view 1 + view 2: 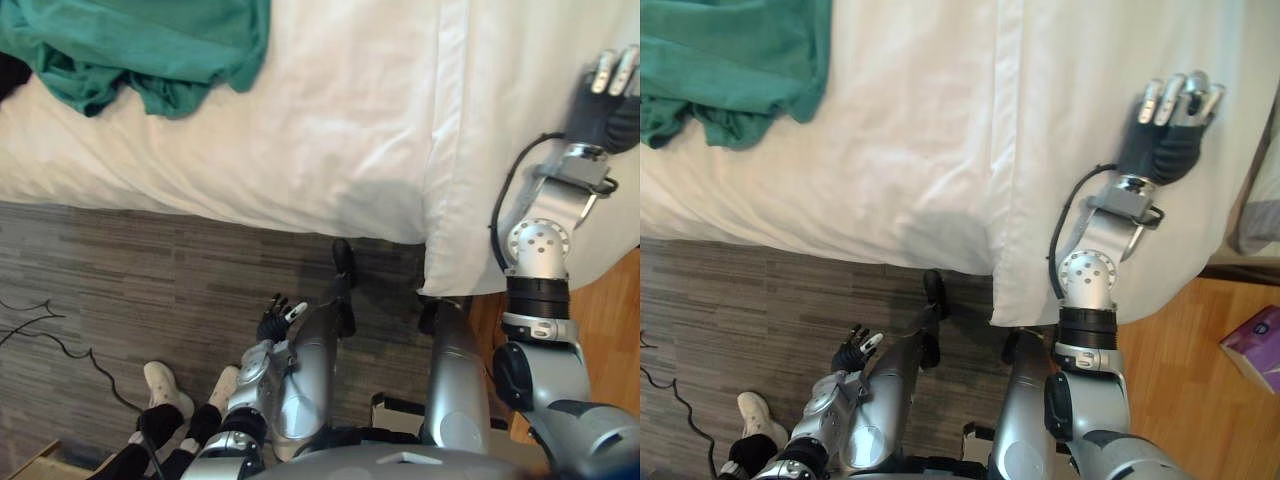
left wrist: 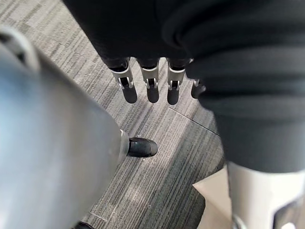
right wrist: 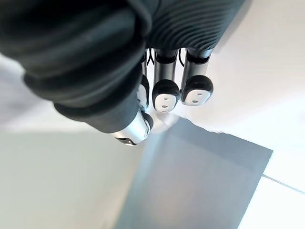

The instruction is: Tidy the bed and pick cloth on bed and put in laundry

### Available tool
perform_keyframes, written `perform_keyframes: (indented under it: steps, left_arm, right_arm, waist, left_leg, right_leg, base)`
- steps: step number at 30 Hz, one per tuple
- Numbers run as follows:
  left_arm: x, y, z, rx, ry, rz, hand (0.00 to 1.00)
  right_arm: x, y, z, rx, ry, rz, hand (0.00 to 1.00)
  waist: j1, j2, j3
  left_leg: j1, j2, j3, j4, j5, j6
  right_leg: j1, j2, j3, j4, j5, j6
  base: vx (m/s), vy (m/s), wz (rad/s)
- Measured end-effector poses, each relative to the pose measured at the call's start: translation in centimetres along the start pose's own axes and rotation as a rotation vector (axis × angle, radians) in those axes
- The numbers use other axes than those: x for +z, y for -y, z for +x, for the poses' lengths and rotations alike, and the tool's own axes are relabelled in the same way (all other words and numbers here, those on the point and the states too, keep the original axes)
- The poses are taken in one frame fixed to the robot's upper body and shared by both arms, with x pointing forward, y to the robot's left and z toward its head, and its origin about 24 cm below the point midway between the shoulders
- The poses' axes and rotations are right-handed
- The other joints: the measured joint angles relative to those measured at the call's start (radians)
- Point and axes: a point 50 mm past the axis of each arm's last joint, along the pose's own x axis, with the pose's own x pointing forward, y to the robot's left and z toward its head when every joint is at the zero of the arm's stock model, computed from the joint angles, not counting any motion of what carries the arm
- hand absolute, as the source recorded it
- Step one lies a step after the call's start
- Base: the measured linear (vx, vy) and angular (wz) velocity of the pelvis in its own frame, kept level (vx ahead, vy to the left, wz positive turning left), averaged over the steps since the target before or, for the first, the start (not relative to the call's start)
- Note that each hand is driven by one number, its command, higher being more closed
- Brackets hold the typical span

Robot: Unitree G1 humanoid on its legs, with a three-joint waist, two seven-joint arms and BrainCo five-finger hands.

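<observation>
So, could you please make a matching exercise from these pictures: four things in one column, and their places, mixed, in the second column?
Things:
1 green cloth
2 right hand
3 left hand
4 purple box

Places:
a on the wood floor
b low, above the grey floor
c lying on the sheet, left side
d raised over the sheet, right side

Pairs: 1-c, 2-d, 3-b, 4-a

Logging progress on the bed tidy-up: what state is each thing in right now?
green cloth: crumpled in a heap on the bed, not held.
white cover: spread flat, its corner hanging past the bed's edge.
right hand: closed, over the white cover, empty.
left hand: open, low by the floor, empty.
</observation>
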Motion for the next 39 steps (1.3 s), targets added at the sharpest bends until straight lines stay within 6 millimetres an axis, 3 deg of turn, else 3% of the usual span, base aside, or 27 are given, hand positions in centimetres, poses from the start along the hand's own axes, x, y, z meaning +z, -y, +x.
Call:
perform_keyframes:
  steps: [5,8,11,14,16,17,19,22,23,24,26,28,29,31,33,35,36,38,39]
  left_arm:
    - [0.3,1.1,0.3,0.006,0.020,-0.067,0.00]
    - [0.2,1.4,0.4,0.016,0.026,-0.106,0.00]
    - [0.2,1.2,0.3,0.044,0.043,-0.139,0.00]
    - [0.3,0.8,0.2,0.067,0.067,-0.145,0.00]
    - [0.4,0.8,0.2,0.070,0.078,-0.150,0.00]
    - [0.4,0.9,0.2,0.066,0.078,-0.152,0.00]
    - [0.4,1.3,0.3,0.060,0.080,-0.143,0.00]
    - [0.2,1.2,0.3,0.082,0.074,-0.127,0.00]
    - [0.1,1.3,0.2,0.082,0.068,-0.112,0.00]
    - [0.1,1.3,0.2,0.085,0.069,-0.098,0.00]
    - [0.4,1.2,0.3,0.080,0.073,-0.032,0.00]
    - [0.6,1.6,0.3,0.069,0.077,0.003,0.00]
    - [1.1,1.6,0.5,0.052,0.078,0.024,0.00]
    - [1.0,0.9,0.5,0.036,0.046,0.064,0.00]
    - [0.6,-0.7,0.1,0.042,0.014,0.102,0.00]
    - [-0.2,-1.6,-0.4,0.048,-0.017,0.124,0.00]
    - [-1.7,-2.3,-1.0,0.060,-0.075,0.127,0.00]
    - [-2.9,-2.3,-1.3,0.017,-0.141,0.173,0.00]
    - [-3.7,-2.1,-1.6,-0.026,-0.190,0.215,0.00]
  right_arm:
    - [1.0,1.2,-1.1,-0.012,0.056,0.058,1.00]
    - [1.4,2.5,-3.3,-0.062,0.055,0.039,1.00]
    - [1.9,4.8,-6.8,-0.187,0.019,-0.025,1.00]
    - [3.1,7.2,-11.0,-0.344,-0.024,-0.100,1.00]
    - [5.0,9.4,-14.9,-0.523,-0.064,-0.181,1.00]
    - [5.7,10.3,-16.4,-0.605,-0.075,-0.207,0.00]
    - [8.1,12.3,-22.8,-0.911,-0.140,-0.299,0.00]
    - [8.6,12.0,-27.4,-1.075,-0.293,-0.402,0.00]
    - [8.6,11.7,-28.9,-1.081,-0.510,-0.548,0.00]
    - [8.5,11.5,-29.4,-1.058,-0.618,-0.620,0.00]
    - [6.7,11.2,-30.0,-0.795,-1.120,-0.965,0.00]
    - [5.8,11.0,-30.9,-0.602,-1.370,-1.108,0.00]
    - [5.4,10.8,-32.3,-0.532,-1.504,-1.157,0.00]
    - [5.2,10.3,-34.0,-0.551,-1.576,-1.129,0.00]
    - [6.2,10.3,-35.5,-0.636,-1.616,-1.108,0.00]
    - [7.2,10.4,-36.3,-0.713,-1.630,-1.110,0.00]
    - [8.1,10.3,-37.1,-0.765,-1.640,-1.111,0.00]
    - [9.4,9.9,-38.5,-0.850,-1.652,-1.121,0.00]
    - [9.9,9.7,-39.0,-0.898,-1.637,-1.118,0.00]
  waist:
    - [-0.012,0.000,0.000]
    - [-0.021,-0.015,-0.001]
    - [-0.033,-0.040,-0.006]
    - [-0.044,-0.088,-0.033]
    - [-0.050,-0.119,-0.049]
    - [-0.051,-0.121,-0.049]
    - [-0.051,-0.119,-0.049]
    - [-0.062,-0.116,-0.048]
    - [-0.061,-0.116,-0.048]
    - [-0.060,-0.115,-0.049]
    - [-0.050,-0.114,-0.049]
    - [-0.045,-0.114,-0.050]
    - [-0.043,-0.124,-0.058]
    - [-0.021,-0.152,-0.076]
    - [-0.024,-0.181,-0.105]
    - [-0.016,-0.184,-0.124]
    - [-0.021,-0.178,-0.165]
    - [-0.029,-0.175,-0.202]
    - [-0.029,-0.173,-0.218]
  left_leg:
    - [0.005,-0.002,0.024,-0.012,0.000,-0.002]
    - [0.025,-0.002,0.040,-0.014,-0.001,-0.002]
    - [0.073,0.005,0.076,-0.014,-0.009,-0.005]
    - [0.086,0.029,0.089,0.015,-0.035,-0.006]
    - [0.095,0.047,0.098,0.045,-0.059,-0.008]
    - [0.101,0.051,0.098,0.052,-0.064,-0.007]
    - [0.112,0.060,0.102,0.076,-0.084,-0.011]
    - [0.128,0.075,0.107,0.100,-0.105,-0.012]
    - [0.155,0.088,0.109,0.131,-0.131,-0.015]
    - [0.163,0.094,0.109,0.154,-0.147,-0.014]
    - [0.154,0.140,0.100,0.319,-0.248,-0.010]
    - [0.130,0.169,0.078,0.437,-0.312,-0.002]
    - [0.106,0.175,0.045,0.496,-0.344,0.007]
    - [0.113,0.153,0.039,0.473,-0.337,0.005]
    - [0.149,0.094,0.026,0.377,-0.287,0.001]
    - [0.188,0.095,0.046,0.350,-0.287,0.000]
    - [0.192,0.095,0.047,0.351,-0.288,-0.002]
    - [0.224,0.093,0.045,0.344,-0.289,-0.006]
    - [0.248,0.094,0.043,0.351,-0.304,-0.028]
  right_leg:
    - [-0.012,-0.004,0.012,0.008,-0.004,0.001]
    - [0.001,-0.004,0.020,0.004,-0.004,0.001]
    - [0.054,0.007,0.032,-0.028,-0.001,0.005]
    - [0.091,0.032,0.038,-0.072,0.013,0.002]
    - [0.120,0.047,0.040,-0.097,0.021,0.003]
    - [0.131,0.050,0.040,-0.102,0.021,0.003]
    - [0.150,0.056,0.042,-0.105,0.021,0.002]
    - [0.175,0.065,0.044,-0.111,0.021,0.002]
    - [0.214,0.069,0.041,-0.111,0.017,0.000]
    - [0.230,0.072,0.041,-0.109,0.012,-0.001]
    - [0.263,0.073,0.038,-0.031,-0.042,0.007]
    - [0.264,0.064,0.018,0.055,-0.092,0.014]
    - [0.263,0.046,-0.009,0.115,-0.126,0.018]
    - [0.264,0.027,-0.024,0.123,-0.129,0.018]
    - [0.298,-0.008,-0.043,0.073,-0.123,0.026]
    - [0.340,-0.009,-0.043,0.035,-0.107,0.038]
    - [0.343,-0.009,-0.043,0.038,-0.107,0.038]
    - [0.380,-0.010,-0.051,0.035,-0.105,0.041]
    - [0.402,-0.018,-0.069,0.050,-0.103,0.043]
  base:
    - [0.02,-0.013,-0.03]
    - [0.05,-0.015,-0.11]
    - [0.07,-0.016,-0.19]
    - [0.07,-0.028,-0.22]
    - [0.09,-0.024,-0.20]
    - [0.10,-0.016,-0.14]
    - [0.09,-0.006,-0.12]
    - [0.09,-0.012,-0.13]
    - [0.08,-0.005,-0.13]
    - [0.08,0.012,-0.15]
    - [0.02,0.039,-0.08]
    - [-0.02,0.055,0.31]
    - [0.00,0.051,0.56]
    - [0.03,0.037,0.41]
    - [0.11,0.010,0.47]
    - [0.11,-0.006,0.10]
    - [0.12,0.003,0.01]
    - [0.13,-0.007,0.12]
    - [0.03,-0.014,0.07]
